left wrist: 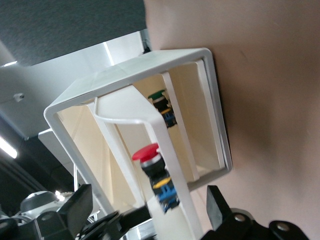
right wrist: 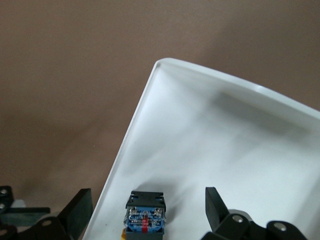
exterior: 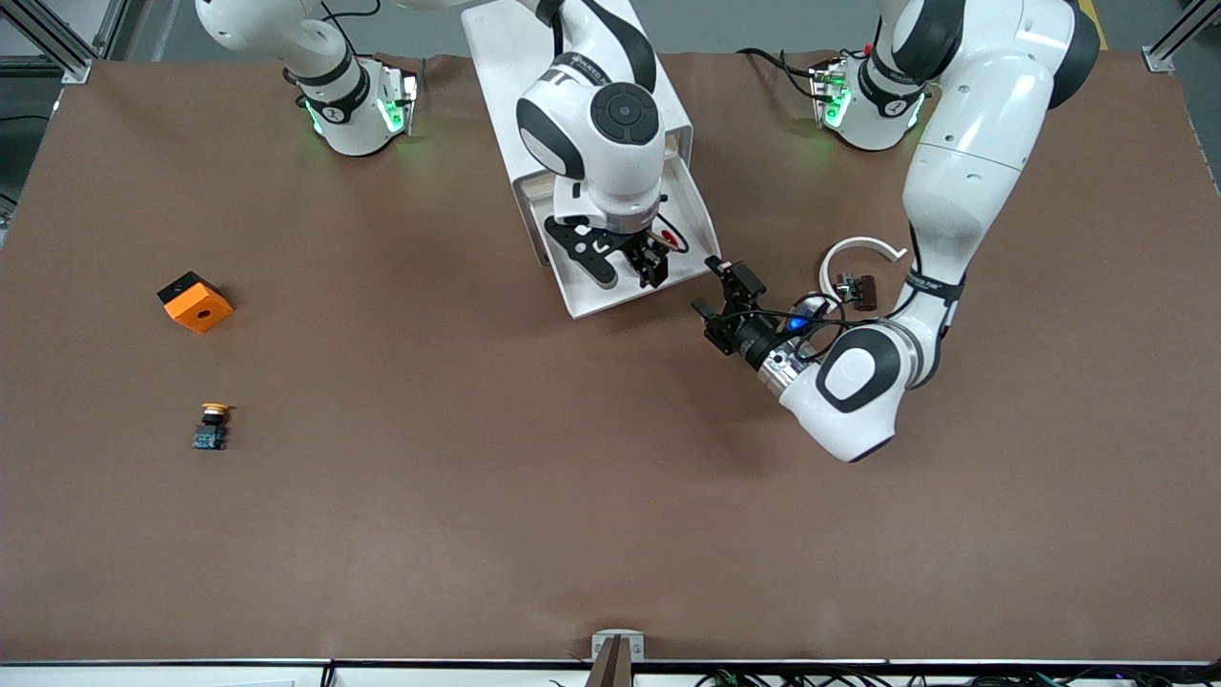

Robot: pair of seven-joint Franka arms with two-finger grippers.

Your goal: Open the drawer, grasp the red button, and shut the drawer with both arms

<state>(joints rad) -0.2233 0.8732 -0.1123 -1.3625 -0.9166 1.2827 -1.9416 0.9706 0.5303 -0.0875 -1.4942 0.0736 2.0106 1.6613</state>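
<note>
One red-capped button lay on its side in the pulled-out drawer, right under the right gripper. That gripper hung over the drawer tray with its fingers spread and nothing between them. In the right wrist view the button's block base sat between the two spread pads, close to the drawer's side rim. Only a thin strip of tray floor separated the base from that rim; more open tray floor lay on the base's opposite flank.

The left gripper was well above the table, just off the drawer's corner toward the left arm's end, fingers apart and empty. Its wrist view looked into the white cabinet from the front. The red button showed in the drawer, and a green-capped button sat deeper inside.

Near the left arm's wrist, a white open ring and a small dark part lay on the table, well apart from the drawer.

Toward the right arm's end, an orange block and a yellow-capped button sat far from both grippers, with wide bare brown tabletop between them and the drawer. The strip of table nearer the front camera than the drawer was open too.
</note>
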